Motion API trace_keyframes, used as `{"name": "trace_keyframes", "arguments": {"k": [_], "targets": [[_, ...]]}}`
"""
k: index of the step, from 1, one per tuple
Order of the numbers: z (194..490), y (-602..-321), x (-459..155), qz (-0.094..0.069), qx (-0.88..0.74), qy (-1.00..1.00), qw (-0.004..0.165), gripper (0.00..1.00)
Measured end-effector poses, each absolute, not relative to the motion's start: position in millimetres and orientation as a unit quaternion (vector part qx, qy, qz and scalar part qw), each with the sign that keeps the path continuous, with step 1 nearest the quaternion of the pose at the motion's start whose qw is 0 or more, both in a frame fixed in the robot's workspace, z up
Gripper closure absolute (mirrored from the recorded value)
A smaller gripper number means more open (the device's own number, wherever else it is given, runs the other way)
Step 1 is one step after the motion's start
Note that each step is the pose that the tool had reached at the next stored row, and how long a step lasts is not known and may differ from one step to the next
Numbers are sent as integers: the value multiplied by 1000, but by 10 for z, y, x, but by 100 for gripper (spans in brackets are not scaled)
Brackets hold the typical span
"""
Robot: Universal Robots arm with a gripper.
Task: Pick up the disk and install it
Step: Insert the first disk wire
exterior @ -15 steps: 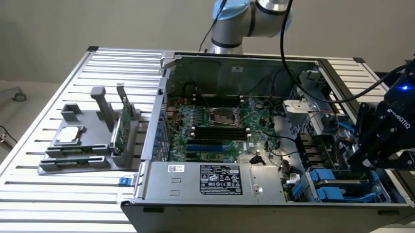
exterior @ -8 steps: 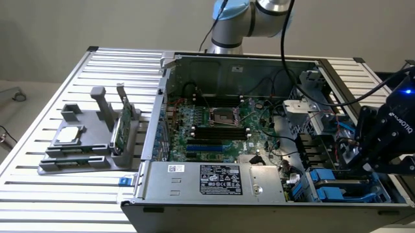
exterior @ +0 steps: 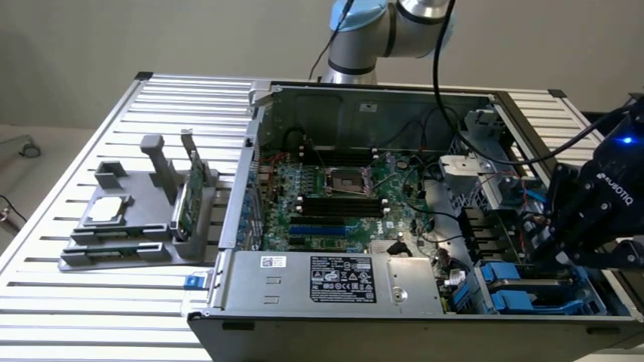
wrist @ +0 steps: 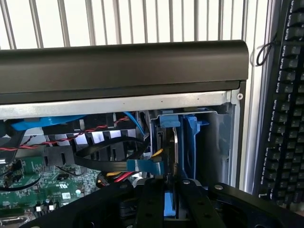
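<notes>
Gripper (wrist: 169, 190) lowered into the drive bay of an open computer case (exterior: 302, 294), jaws nearly closed around the disk (wrist: 175, 156).
Disk upright on edge between blue rails in the bay slot, at the case corner on the exterior view's right. Beyond: cables (wrist: 95, 152), green motherboard (exterior: 332, 196), slatted table (exterior: 121, 158), keyboard (wrist: 285, 95).
</notes>
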State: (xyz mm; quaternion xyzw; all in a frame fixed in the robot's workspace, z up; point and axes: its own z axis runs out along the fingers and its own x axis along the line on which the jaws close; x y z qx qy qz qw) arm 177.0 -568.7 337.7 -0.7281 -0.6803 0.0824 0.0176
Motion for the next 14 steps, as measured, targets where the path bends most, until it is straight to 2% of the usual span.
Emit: {"name": "trace_keyframes", "arguments": {"k": [14], "targets": [[3353,-5677,1824,91,-727,-680,26,84]]}}
